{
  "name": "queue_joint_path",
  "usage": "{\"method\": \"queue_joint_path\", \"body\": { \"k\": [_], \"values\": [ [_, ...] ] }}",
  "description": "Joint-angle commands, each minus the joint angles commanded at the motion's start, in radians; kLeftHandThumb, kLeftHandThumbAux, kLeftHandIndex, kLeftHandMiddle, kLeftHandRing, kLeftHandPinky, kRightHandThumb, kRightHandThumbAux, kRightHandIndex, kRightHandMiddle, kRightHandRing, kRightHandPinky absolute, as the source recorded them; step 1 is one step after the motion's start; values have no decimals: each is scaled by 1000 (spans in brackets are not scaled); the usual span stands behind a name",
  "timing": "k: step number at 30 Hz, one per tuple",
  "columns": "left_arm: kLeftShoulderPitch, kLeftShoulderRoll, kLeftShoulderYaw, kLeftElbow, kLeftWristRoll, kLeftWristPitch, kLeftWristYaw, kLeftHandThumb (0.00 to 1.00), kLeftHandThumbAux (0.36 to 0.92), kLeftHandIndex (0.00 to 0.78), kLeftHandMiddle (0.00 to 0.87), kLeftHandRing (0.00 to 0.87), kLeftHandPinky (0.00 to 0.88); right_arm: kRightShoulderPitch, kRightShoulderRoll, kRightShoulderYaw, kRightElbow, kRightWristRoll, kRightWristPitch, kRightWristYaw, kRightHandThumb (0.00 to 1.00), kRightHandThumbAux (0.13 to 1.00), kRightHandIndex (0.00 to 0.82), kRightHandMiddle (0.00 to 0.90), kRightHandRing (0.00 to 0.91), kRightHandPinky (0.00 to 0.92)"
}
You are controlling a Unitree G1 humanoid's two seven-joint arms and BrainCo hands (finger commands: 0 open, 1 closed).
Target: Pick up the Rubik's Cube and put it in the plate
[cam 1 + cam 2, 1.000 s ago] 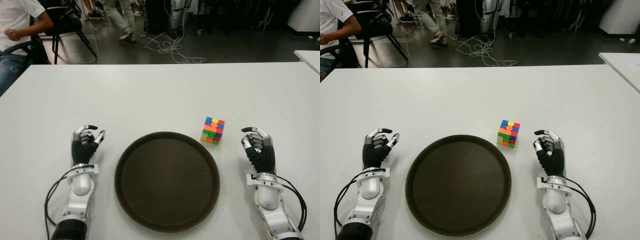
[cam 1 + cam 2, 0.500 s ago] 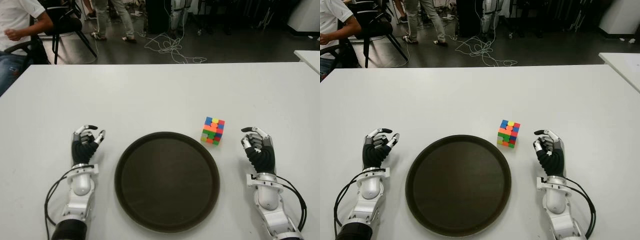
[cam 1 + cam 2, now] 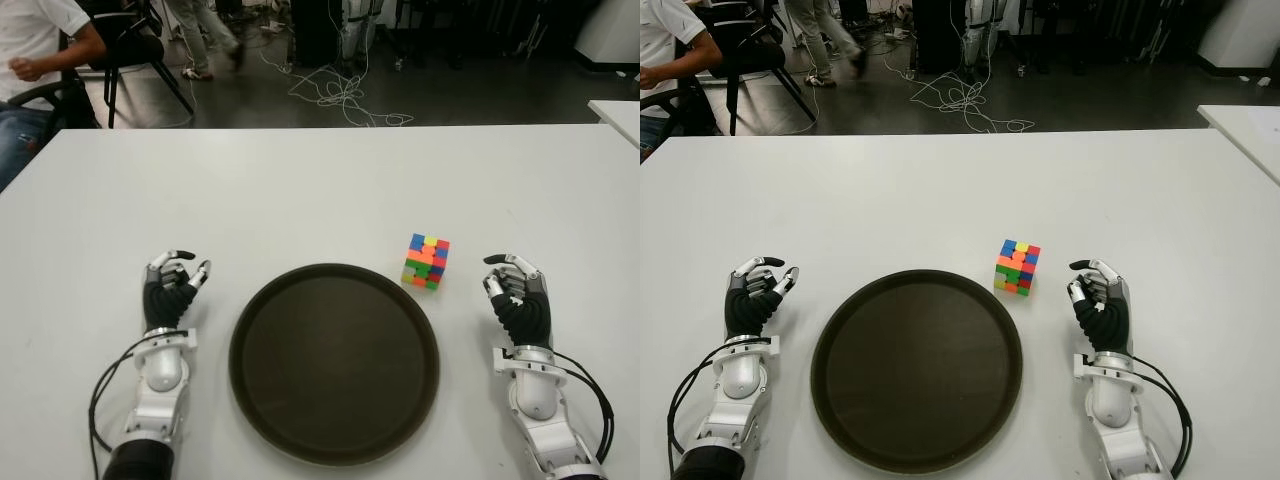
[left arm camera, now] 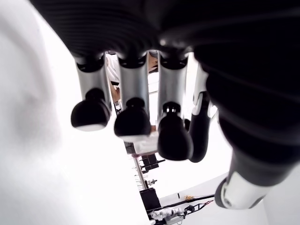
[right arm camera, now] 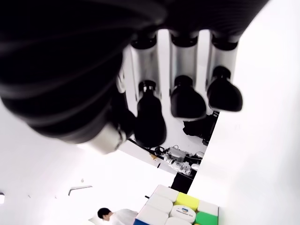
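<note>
One multicoloured plastic Rubik's Cube, standing on the white table, just beyond the far right rim of the round dark brown plate, apart from it. Judged light, rigid, smooth-faced, possibly slippery; best taken across two opposite flat sides, thumb against fingers. One centre sticker carries a small logo, too small to read. Right hand: near the cube, to its right, fingers loosely curled, holding nothing. Left hand: left of the plate, fingers likewise relaxed and empty. No legible writing elsewhere.
</note>
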Motion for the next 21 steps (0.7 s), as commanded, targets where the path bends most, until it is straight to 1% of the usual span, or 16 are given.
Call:
{"method": "queue_joint_path", "body": {
  "k": [5, 8, 10, 11, 12, 13, 14, 15, 16, 17, 18, 19, 20, 21],
  "values": [
    [0, -2, 2, -3, -7, 5, -7, 704, 709, 442, 811, 825, 814, 0, 0, -4, 5, 3, 0, 0, 686, 727, 437, 790, 813, 813],
    [-4, -5, 6, -1, -14, 3, -3, 704, 709, 442, 804, 818, 806, -4, 0, -7, 13, -1, -13, -10, 685, 728, 436, 786, 811, 811],
    [-10, -8, 11, 6, -20, -7, 0, 704, 710, 440, 773, 789, 776, -11, -5, -8, 27, -11, -32, -21, 681, 729, 434, 749, 779, 775],
    [-13, -9, 13, 11, -23, -13, 1, 703, 710, 438, 734, 752, 733, -15, -9, -8, 34, -16, -42, -26, 680, 730, 432, 715, 749, 739],
    [-17, -10, 17, 19, -29, -27, -1, 701, 711, 435, 678, 696, 670, -21, -14, -7, 45, -26, -55, -35, 678, 731, 429, 666, 704, 686],
    [-19, -11, 20, 24, -33, -37, -3, 696, 714, 429, 576, 594, 550, -25, -18, -6, 52, -33, -65, -42, 675, 733, 424, 581, 624, 593],
    [-21, -13, 23, 32, -42, -60, -9, 694, 715, 427, 539, 557, 507, -28, -22, -4, 58, -45, -76, -52, 674, 734, 423, 551, 595, 560],
    [-22, -14, 25, 38, -48, -77, -14, 685, 719, 417, 439, 451, 392, -30, -24, -2, 62, -54, -84, -60, 438, 741, 375, 463, 501, 466],
    [-24, -15, 27, 46, -56, -104, -24, 679, 722, 411, 375, 383, 319, -33, -27, 0, 66, -64, -93, -68, 280, 747, 345, 406, 441, 406],
    [-25, -15, 28, 54, -63, -123, -31, 484, 735, 306, 292, 291, 220, -34, -28, 0, 70, -71, -101, -73, 179, 746, 293, 337, 363, 320],
    [-29, -13, 28, 65, -70, -148, -42, 408, 742, 268, 262, 258, 185, -35, -30, 2, 73, -76, -109, -75, 143, 745, 275, 312, 335, 289],
    [-32, -11, 28, 75, -75, -166, -50, 279, 756, 187, 183, 173, 118, -35, -31, 3, 76, -80, -115, -76, 91, 747, 218, 246, 258, 216],
    [-37, -4, 24, 91, -73, -197, -60, 233, 761, 157, 155, 142, 94, -36, -35, 6, 68, -82, -118, -66, 73, 747, 197, 222, 231, 190],
    [-40, 1, 21, 104, -72, -220, -67, 149, 771, 100, 99, 91, 60, -36, -38, 8, 62, -83, -120, -59, 46, 754, 129, 145, 147, 122]
  ]
}}
